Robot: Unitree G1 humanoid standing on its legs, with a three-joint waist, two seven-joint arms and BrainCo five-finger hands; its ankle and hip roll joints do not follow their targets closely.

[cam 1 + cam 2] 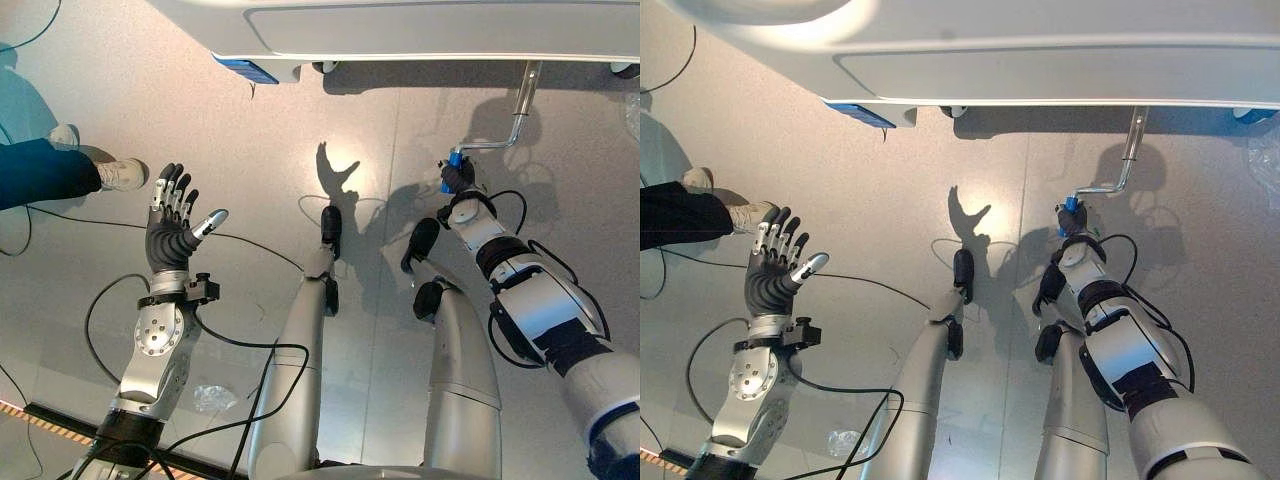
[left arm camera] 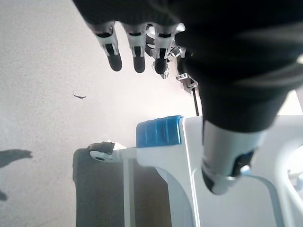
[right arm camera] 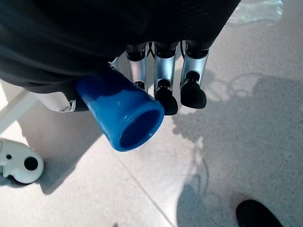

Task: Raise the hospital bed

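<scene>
Seen from above: hospital bed (image 1: 420, 30), white, stretching across the far edge of the scene over a pale grey floor (image 1: 260, 150). Hanging from its underside toward the right, a silver crank (image 1: 518, 115), bent at the lower end and finished with a blue grip (image 1: 453, 166).

Right hand (image 1: 458, 180) wrapped round that blue grip, below the bed's edge and well over to the right. In the right wrist view, the blue grip (image 3: 120, 116) held against the palm under the dark ribbed cover, its hollow open end jutting out, silver fingers (image 3: 161, 75) curled down alongside it with their dark tips just past the grip.

Left hand (image 1: 172, 225) raised well apart on the left side, clear of bed and crank alike, holding nothing. Fingers straight and fanned, thumb spread out to one side. In the left wrist view, those fingers (image 2: 135, 45) extended above the floor, with a corner of the bed frame beyond: a blue bumper (image 2: 158, 132) on the white frame and a caster (image 2: 100, 150) just beside it. Same blue bumper (image 1: 245, 70) visible from the head camera on the bed's near left corner.

At the far left, a person's dark trouser leg (image 1: 45, 172) and light shoe (image 1: 120, 175) standing on the floor, near the raised left hand but not touching it.
</scene>
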